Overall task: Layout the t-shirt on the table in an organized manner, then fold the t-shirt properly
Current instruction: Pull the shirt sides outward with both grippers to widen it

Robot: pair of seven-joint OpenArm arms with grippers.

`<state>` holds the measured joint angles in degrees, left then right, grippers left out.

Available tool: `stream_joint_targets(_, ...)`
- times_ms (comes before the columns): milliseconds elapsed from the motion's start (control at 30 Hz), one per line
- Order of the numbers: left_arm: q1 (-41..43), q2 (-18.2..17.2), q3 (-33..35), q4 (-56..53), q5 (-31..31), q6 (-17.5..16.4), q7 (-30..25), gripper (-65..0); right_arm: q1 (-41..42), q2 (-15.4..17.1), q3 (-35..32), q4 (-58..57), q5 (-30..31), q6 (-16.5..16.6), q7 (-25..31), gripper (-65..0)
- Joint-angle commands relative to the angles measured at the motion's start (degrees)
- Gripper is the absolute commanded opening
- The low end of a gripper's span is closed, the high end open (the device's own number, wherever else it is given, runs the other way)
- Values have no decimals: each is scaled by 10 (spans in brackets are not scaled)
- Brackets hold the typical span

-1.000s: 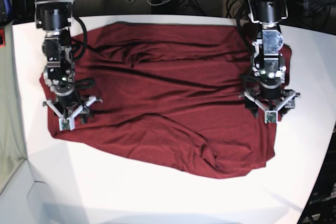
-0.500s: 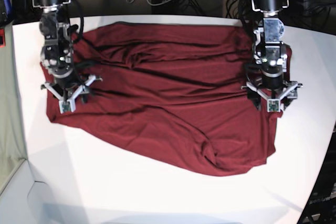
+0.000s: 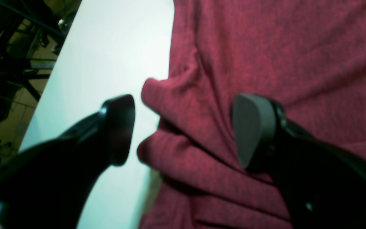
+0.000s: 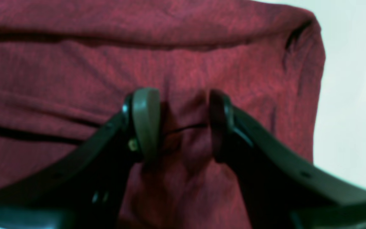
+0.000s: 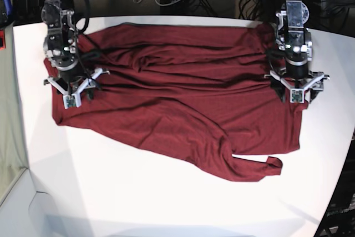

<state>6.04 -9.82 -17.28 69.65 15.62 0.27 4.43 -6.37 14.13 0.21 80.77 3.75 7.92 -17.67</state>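
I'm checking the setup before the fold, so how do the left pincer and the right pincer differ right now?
The left pincer stands wide, straddling the t-shirt's bunched edge, one fingertip over bare table; the right pincer is narrower, wholly over cloth. The left has a loose fold between its fingertips without squeezing it; the right has a raised ridge close between its pads, though a firm pinch is unclear. Both point down at the shirt's side edges.

Bare white surface at the near left and along the near edge, open for passage; far half blanketed by the t-shirt; both arms planted at its two side edges; cables crowded beyond the far edge.
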Motion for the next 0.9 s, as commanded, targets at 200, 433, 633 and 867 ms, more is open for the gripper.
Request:
stream_joint_targets(200, 7, -7, -13, -3, 14, -6, 48, -181, 2, 5, 3, 101, -1, 3, -7, -421)
stream_joint_targets(433, 5, -6, -29, -3, 14, -6, 48, -180, 116, 3, -20, 60, -1, 4, -63, -417)
stream_joint_targets(633, 2, -4, -26, -3, 14, -6, 48, -179, 243, 4, -101, -62, -1, 53, -134, -416)
stream_joint_targets(867, 0, -2, -26, -3, 14, -6, 48, -179, 299, 1, -158, -146, -1, 66, -132, -334)
